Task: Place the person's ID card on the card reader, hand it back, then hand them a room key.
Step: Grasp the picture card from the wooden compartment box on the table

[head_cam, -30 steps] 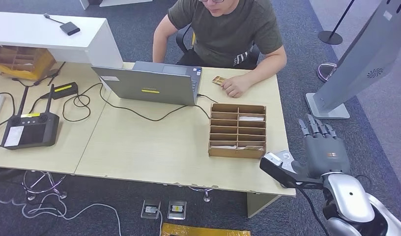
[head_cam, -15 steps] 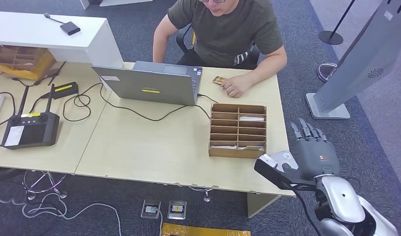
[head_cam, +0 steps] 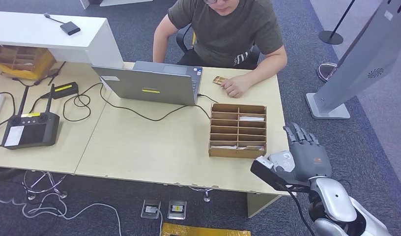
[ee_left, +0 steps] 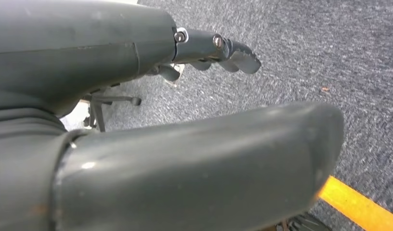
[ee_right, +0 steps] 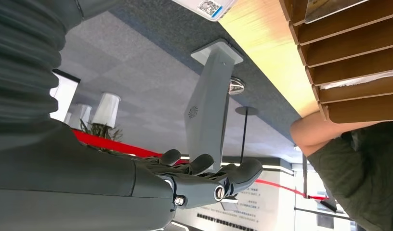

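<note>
Right robot hand [head_cam: 306,155] is hovering off the desk's [head_cam: 154,147] near right corner, released, fingers spread and holding nothing. Left robot hand [ee_left: 137,96] is hanging over grey carpet, fingers loosely extended, also holding nothing. Across the desk, the ID card [head_cam: 218,80] is lying just beside the person's hand [head_cam: 234,87].

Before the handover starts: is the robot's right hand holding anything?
No: the right hand is open, fingers extended with nothing in them.
</note>
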`<action>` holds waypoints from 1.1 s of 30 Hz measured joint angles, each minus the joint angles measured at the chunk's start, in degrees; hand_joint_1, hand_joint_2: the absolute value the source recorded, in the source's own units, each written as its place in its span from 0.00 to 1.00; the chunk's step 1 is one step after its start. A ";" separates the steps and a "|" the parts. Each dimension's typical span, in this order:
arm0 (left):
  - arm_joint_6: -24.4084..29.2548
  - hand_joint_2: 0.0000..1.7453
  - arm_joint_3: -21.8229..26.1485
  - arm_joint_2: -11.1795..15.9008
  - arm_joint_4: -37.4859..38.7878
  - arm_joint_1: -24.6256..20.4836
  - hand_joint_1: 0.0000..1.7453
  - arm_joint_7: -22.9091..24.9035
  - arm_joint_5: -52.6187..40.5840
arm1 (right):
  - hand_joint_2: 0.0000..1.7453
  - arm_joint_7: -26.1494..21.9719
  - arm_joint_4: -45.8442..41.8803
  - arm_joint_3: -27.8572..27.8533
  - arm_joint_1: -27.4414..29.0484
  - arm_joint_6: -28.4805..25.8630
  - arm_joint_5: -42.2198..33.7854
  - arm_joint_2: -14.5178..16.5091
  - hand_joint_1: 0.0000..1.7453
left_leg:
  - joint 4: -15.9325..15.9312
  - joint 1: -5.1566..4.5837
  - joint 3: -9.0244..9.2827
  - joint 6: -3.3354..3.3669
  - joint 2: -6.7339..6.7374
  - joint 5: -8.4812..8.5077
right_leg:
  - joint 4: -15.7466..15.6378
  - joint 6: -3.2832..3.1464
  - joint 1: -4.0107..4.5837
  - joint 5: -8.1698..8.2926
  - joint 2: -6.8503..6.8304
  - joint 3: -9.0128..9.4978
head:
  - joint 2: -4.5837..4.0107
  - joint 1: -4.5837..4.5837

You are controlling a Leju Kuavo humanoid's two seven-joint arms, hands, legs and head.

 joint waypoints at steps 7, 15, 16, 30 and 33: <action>-0.02 0.00 -0.51 0.14 0.00 -0.01 0.00 0.14 -0.22 | 1.00 0.00 0.99 1.25 -0.04 -2.79 -1.65 0.07 0.00 | 0.00 0.00 0.01 0.00 0.00 0.00 | 0.00 0.00 0.00 0.00 0.00 0.00 | 0.00 -0.01; -0.33 0.00 -1.18 0.15 0.00 -0.08 0.00 0.14 -0.36 | 1.00 -0.20 3.55 2.99 -1.18 -3.83 -1.73 1.24 0.00 | 0.00 0.00 -0.02 0.00 0.00 0.00 | 0.01 0.00 0.00 0.00 0.00 0.01 | 0.00 -0.01; -0.34 0.00 -1.21 0.15 0.00 -0.09 0.00 0.14 -0.32 | 1.00 -0.35 4.11 3.25 -1.58 -4.15 -1.87 1.59 0.00 | 0.00 0.00 -0.02 0.00 0.00 0.00 | 0.01 0.00 0.00 0.00 0.00 0.01 | 0.00 -0.01; 0.00 0.00 -1.24 0.12 0.00 -0.11 0.00 0.31 0.28 | 1.00 -2.38 12.37 6.90 -5.89 -7.76 -3.20 5.82 0.00 | 0.00 0.00 -0.02 0.00 -0.02 0.01 | 0.02 0.00 0.00 0.00 -0.03 0.00 | 0.00 0.00; 0.02 0.00 -1.24 0.12 0.00 -0.11 0.00 0.32 0.28 | 1.00 -2.43 13.21 7.25 -6.15 -7.81 -3.25 6.25 0.00 | 0.00 0.00 -0.02 0.00 -0.02 0.00 | 0.02 0.00 0.00 0.00 -0.03 0.00 | 0.00 0.00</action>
